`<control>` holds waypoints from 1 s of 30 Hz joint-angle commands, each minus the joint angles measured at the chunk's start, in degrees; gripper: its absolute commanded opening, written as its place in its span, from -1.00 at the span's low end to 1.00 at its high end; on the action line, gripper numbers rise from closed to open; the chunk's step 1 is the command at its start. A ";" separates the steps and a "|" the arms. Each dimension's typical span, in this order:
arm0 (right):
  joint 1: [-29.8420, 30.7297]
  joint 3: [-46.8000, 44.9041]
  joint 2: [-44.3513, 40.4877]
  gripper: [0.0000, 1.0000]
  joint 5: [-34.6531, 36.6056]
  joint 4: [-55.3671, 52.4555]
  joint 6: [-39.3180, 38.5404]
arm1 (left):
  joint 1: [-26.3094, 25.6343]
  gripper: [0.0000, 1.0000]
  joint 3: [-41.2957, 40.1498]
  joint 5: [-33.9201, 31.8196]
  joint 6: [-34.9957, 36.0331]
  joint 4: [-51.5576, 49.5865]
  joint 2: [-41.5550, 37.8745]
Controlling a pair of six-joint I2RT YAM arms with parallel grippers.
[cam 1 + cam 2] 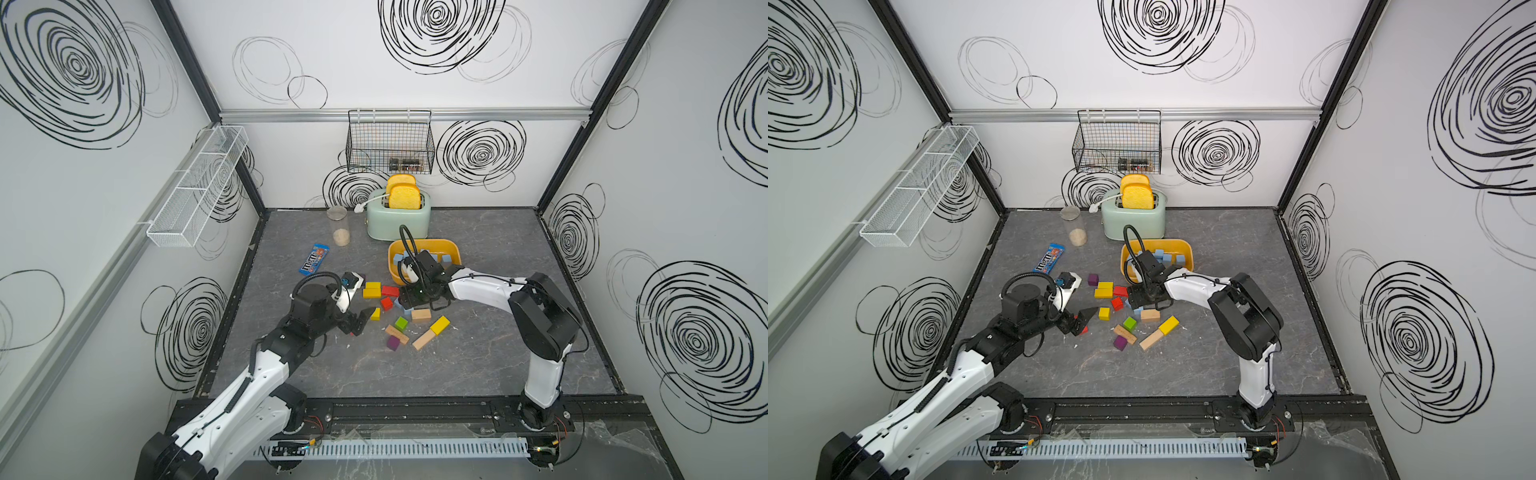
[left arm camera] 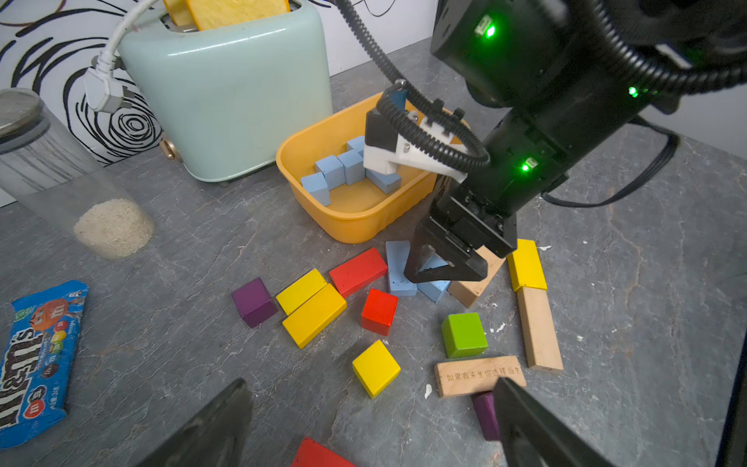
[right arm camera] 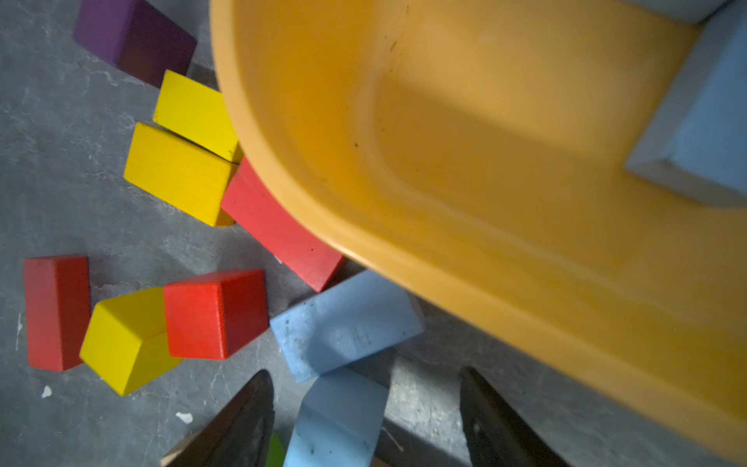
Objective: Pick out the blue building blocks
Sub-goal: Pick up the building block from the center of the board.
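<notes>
Several blue building blocks lie in the yellow bin. Two more rest on the table just in front of it: an oblong one and a shorter one. My right gripper points down over the shorter block, which lies between its open fingers with a gap on each side. My left gripper hovers open and empty left of the block pile.
Red, yellow, green, purple and plain-wood blocks are scattered in front of the bin. A mint toaster stands behind it, with a clear jar of rice and a blue candy packet to the left.
</notes>
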 commanded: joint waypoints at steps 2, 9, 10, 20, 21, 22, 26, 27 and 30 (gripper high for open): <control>0.91 2.10 1.47 0.40 3.63 -3.13 0.40 | 0.56 0.92 -0.48 0.75 -0.54 3.24 -0.23; 1.40 2.89 2.77 0.35 7.19 -4.67 0.32 | 0.74 0.92 -0.46 0.99 -0.55 3.42 0.11; 1.55 3.07 2.87 0.34 7.82 -5.03 0.33 | 0.67 0.92 -0.45 0.97 -0.49 3.41 0.06; 1.97 3.18 2.52 0.24 8.33 -6.41 -0.03 | 0.77 0.92 -0.45 1.19 -0.57 3.55 0.28; 2.01 3.02 2.23 0.26 7.82 -6.25 0.02 | 0.80 0.92 -0.40 1.19 -0.56 3.51 0.28; 2.02 2.91 2.02 0.28 7.43 -6.06 0.12 | 0.79 0.92 -0.46 1.19 -0.58 3.59 0.28; 2.43 2.90 1.81 0.38 6.98 -6.16 0.40 | 0.81 0.92 -0.45 1.28 -0.55 3.59 0.28; 2.53 2.99 1.88 0.39 7.02 -6.29 0.47 | 0.81 0.92 -0.39 1.28 -0.58 3.59 0.22; 2.68 3.08 1.90 0.39 7.25 -6.62 0.47 | 0.82 0.92 -0.46 1.27 -0.64 3.61 0.16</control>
